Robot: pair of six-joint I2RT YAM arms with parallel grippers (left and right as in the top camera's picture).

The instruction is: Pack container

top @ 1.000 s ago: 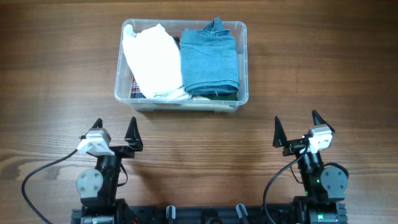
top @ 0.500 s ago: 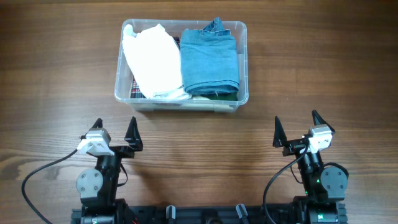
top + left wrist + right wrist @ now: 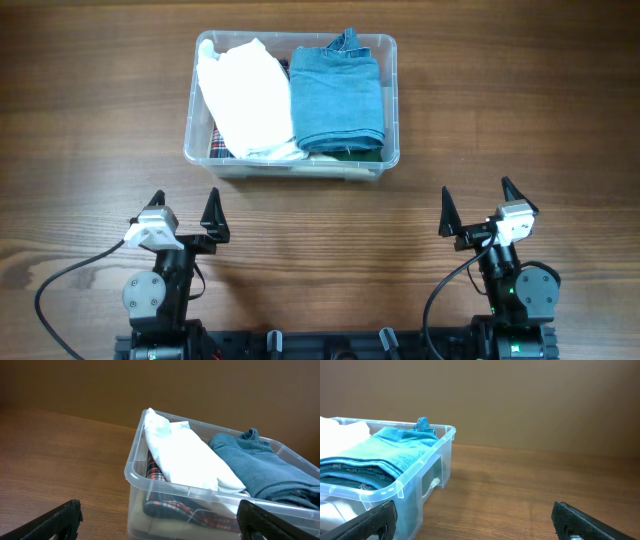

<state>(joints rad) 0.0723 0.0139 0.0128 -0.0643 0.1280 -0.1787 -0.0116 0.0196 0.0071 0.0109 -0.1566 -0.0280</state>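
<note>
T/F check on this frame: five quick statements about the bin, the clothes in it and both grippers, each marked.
1. The clear bin holds folded clothes. True.
2. Seen from overhead, the white garment lies to the right of the blue denim. False: it lies to the left of the denim, side by side with it.
3. The left gripper and the right gripper both stand open and hold nothing. True.
4. The plaid fabric lies on top of the white garment. False: it lies underneath it.
5. The right gripper reaches into the bin. False: it is apart from the bin, over the wooden table.
</note>
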